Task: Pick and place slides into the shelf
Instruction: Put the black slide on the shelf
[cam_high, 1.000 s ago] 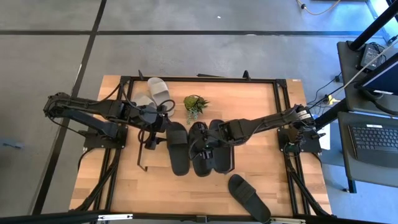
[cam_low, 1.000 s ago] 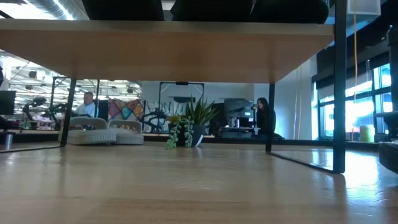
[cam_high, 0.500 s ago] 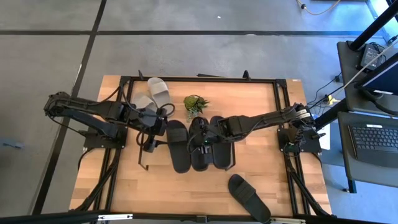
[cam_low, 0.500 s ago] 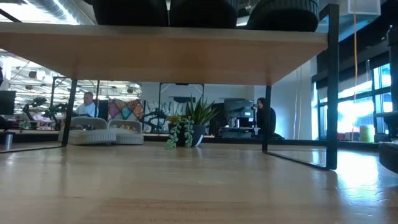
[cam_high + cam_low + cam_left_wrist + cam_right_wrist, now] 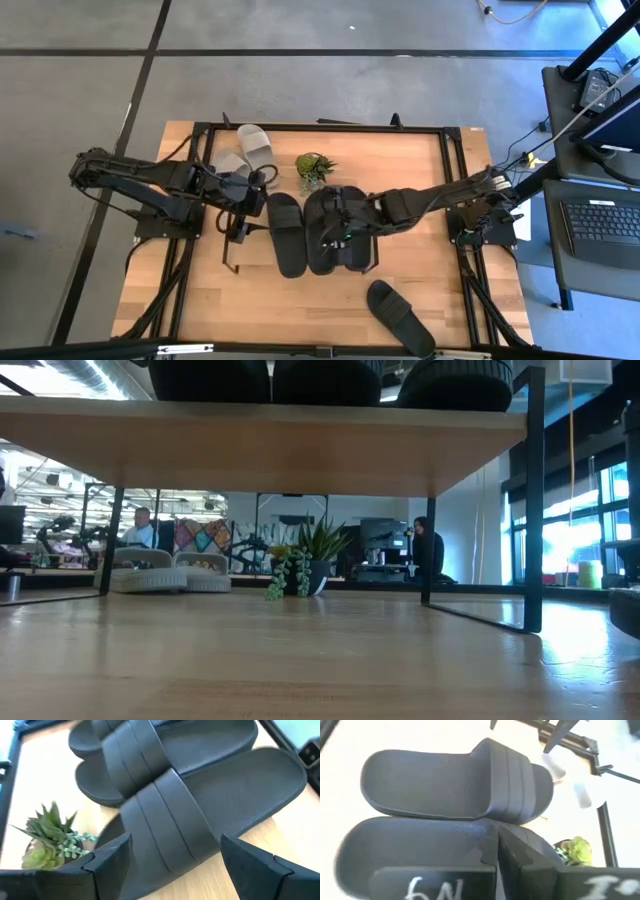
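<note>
Three black slides (image 5: 320, 232) lie side by side on top of the shelf (image 5: 270, 450); the low view shows them as dark shapes (image 5: 325, 380) above its board. My left gripper (image 5: 243, 222) is open, slanting down at the shelf's left end, with its fingers just to the left of the leftmost black slide (image 5: 170, 815) and apart from it. My right gripper (image 5: 340, 228) is shut over the middle and right slides. Another black slide (image 5: 400, 318) lies sole-down near the table's near edge. Two grey-white slides (image 5: 248, 152) rest on the table at the far left. My right gripper comes in slanting down from the table's right, its shut fingertips (image 5: 497, 840) at the strap end of the nearer black slide (image 5: 415, 842), which lies flat on the shelf. I cannot tell whether the fingertips touch it.
A small green potted plant (image 5: 315, 168) stands on the table just beyond the shelf's far side, also seen under the board in the low view (image 5: 300, 570). Black rails (image 5: 320, 127) frame the table. People sit in the room behind.
My right gripper moved toward the table's left over the slides, then drew back a little to the right. The right and middle black slides closed up toward the left one. In the low view the shelf shifted slightly, and more of the slides on top came into sight.
</note>
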{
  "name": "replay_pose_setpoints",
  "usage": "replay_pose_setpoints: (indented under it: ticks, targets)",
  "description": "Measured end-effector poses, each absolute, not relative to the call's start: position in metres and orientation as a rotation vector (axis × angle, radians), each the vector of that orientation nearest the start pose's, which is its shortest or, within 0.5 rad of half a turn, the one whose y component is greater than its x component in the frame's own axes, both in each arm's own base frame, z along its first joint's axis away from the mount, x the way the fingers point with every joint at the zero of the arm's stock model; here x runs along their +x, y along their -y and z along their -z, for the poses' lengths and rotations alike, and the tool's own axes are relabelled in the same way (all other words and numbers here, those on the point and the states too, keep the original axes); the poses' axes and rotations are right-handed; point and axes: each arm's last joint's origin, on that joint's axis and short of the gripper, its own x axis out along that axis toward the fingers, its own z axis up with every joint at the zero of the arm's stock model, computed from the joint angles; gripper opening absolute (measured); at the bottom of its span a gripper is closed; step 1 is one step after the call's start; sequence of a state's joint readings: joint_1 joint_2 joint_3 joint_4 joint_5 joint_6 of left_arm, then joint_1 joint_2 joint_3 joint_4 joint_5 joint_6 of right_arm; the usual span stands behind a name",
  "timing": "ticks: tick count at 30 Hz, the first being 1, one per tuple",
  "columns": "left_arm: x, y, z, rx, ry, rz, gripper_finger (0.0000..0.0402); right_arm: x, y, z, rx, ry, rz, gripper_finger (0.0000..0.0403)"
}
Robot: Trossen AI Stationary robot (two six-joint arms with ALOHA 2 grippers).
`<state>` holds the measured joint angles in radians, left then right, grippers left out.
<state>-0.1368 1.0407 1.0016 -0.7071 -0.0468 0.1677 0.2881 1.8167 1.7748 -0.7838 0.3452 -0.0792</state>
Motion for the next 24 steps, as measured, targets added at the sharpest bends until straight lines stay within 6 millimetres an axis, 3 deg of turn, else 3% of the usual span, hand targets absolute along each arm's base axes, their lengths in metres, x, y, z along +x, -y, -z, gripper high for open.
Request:
replay_pose_setpoints:
  ticks: [4,10,20,24]
  targets:
    - [0.19,0.021,-0.327,0.244,-0.679,0.072,0.0293,0.359,-0.104,-0.356,-0.269,-0.816,0.044,0.0006]
    - [0.156,0.014,-0.337,0.236,-0.561,0.022,0.0293,0.323,-0.107,-0.36,-0.223,-0.94,0.273,0.0004]
    - [0.115,0.002,-0.304,0.25,-0.399,-0.189,0.0293,0.276,-0.161,-0.353,-0.069,-1.032,0.345,0.0003]
    - [0.101,-0.001,-0.3,0.231,-0.321,-0.214,0.0293,0.251,-0.185,-0.351,-0.011,-1.073,0.347,0.0009]
